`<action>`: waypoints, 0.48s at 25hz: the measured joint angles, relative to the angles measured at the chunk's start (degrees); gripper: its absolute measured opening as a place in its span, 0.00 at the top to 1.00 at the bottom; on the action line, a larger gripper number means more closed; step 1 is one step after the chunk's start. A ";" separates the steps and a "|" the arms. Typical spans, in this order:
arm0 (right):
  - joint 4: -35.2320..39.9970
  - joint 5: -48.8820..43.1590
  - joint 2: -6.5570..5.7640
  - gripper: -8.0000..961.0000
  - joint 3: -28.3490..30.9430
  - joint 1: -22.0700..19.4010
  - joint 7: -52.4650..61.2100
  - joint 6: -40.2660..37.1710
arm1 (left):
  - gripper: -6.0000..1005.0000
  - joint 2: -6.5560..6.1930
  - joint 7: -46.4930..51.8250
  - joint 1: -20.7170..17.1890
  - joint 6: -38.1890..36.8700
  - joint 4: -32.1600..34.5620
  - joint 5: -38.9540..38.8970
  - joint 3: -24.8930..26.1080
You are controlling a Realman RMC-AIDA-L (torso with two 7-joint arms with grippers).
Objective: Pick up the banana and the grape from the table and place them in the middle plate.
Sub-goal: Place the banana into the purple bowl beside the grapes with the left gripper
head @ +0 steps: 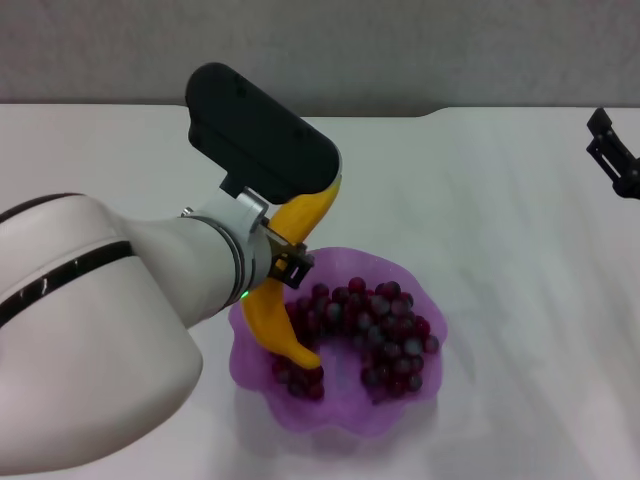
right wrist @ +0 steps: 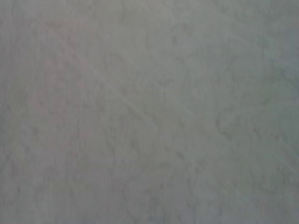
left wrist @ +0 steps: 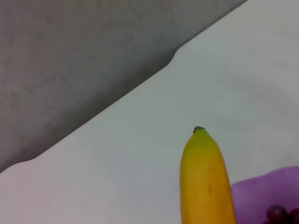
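The yellow banana (head: 272, 322) stands steeply tilted in my left gripper (head: 286, 260), which is shut on its middle over the left side of the purple scalloped middle plate (head: 340, 422). Its lower end hangs above the plate's inside beside the grape (head: 385, 330), a dark red bunch lying in the plate. The upper end points toward the wall. In the left wrist view the banana (left wrist: 205, 182) rises with its small dark tip up, with the plate's rim (left wrist: 261, 189) and a few grapes (left wrist: 278, 213) at the corner. My right gripper (head: 615, 155) is parked at the far right, off the plate.
The white table (head: 500, 200) runs back to a grey wall (head: 400, 50), with a rounded cut-out step in its far edge. My bulky left arm (head: 90, 330) covers the near left of the table. The right wrist view shows only a plain grey surface.
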State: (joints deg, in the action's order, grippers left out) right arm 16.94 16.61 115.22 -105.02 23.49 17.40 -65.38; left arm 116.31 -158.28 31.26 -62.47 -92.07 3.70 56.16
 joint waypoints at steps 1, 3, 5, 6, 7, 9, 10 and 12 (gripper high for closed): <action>-0.08 0.00 0.00 0.13 -0.02 0.00 0.00 0.00 | 0.50 0.01 -0.39 -0.05 0.06 0.12 -0.16 -0.17; -0.14 0.00 0.00 0.13 -0.02 0.00 0.00 0.00 | 0.50 0.08 -1.21 0.01 -0.38 0.16 -0.61 -0.31; -0.15 0.00 0.00 0.13 -0.05 0.03 0.00 0.00 | 0.50 0.09 -1.57 0.39 -1.12 0.29 -0.99 -0.31; -0.15 0.00 0.00 0.13 -0.11 0.05 0.00 0.00 | 0.50 0.10 -1.79 1.70 -2.57 1.28 -1.28 -0.32; -0.15 0.00 0.00 0.13 -0.18 0.09 0.00 0.00 | 0.50 0.10 -1.82 1.82 -2.65 1.43 -1.28 -0.34; -0.14 0.00 0.00 0.13 -0.29 0.15 0.00 -0.01 | 0.50 0.12 -2.15 2.31 -3.00 1.92 -1.28 -0.68; -0.14 0.00 0.00 0.13 -0.30 0.17 0.00 -0.01 | 0.50 0.12 -2.30 2.33 -2.94 1.87 -1.19 -0.90; -0.14 0.00 0.00 0.13 -0.38 0.18 0.00 -0.01 | 0.50 0.13 -2.72 2.23 -2.72 1.24 -0.74 -1.58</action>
State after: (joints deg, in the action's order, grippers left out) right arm 16.79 16.61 115.22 -105.41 23.67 17.40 -65.39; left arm 116.44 -161.00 33.49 -65.19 -90.83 2.96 54.58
